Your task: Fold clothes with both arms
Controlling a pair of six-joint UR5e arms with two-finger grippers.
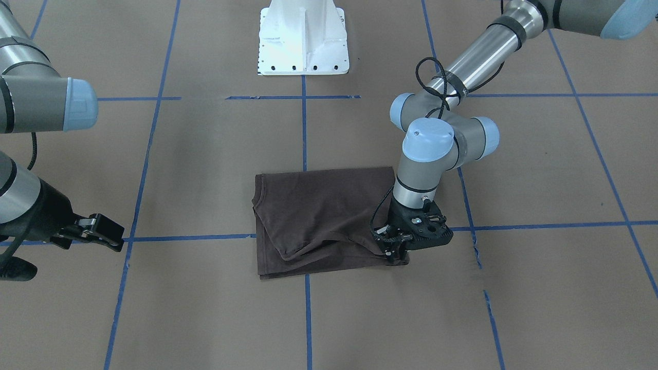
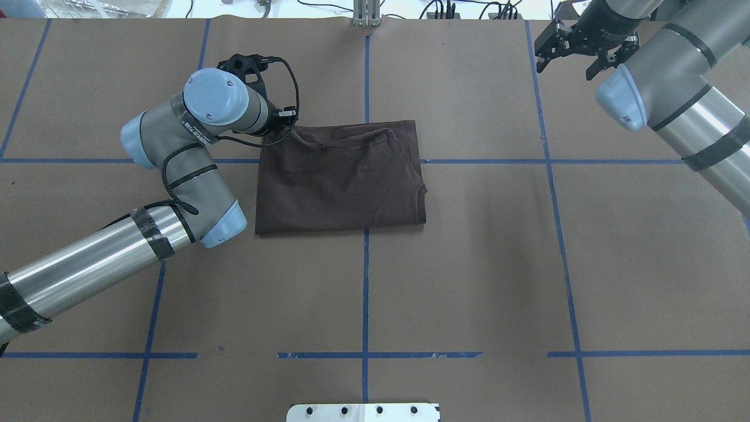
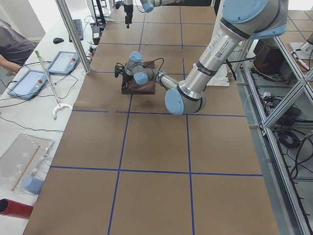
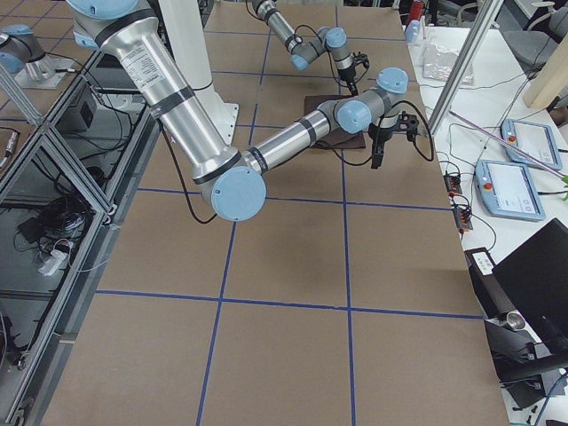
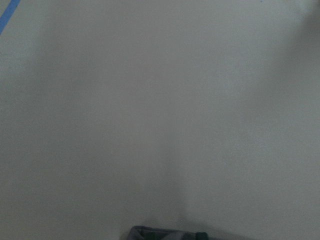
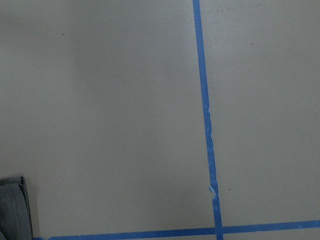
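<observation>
Overhead exterior, T-shirt (image 2: 340, 187): dark brown, folded rectangle at centre, top layer rumpled.
Left gripper (image 1: 396, 253): closing on its corner.
Right gripper (image 2: 565, 55): spread, upper right.

We see the dark brown T-shirt (image 1: 318, 216) lying flat on the table, folded into a rough rectangle of several layers, with the upper layer a little wrinkled. One corner of it lies directly at the tips of the left gripper (image 1: 397, 254), which points down from the bent left arm (image 1: 426, 154). We cannot tell if it pinches the cloth. The right gripper (image 2: 567, 55), with fingers spread, hangs well apart from the shirt on the right arm (image 2: 674, 88).
</observation>
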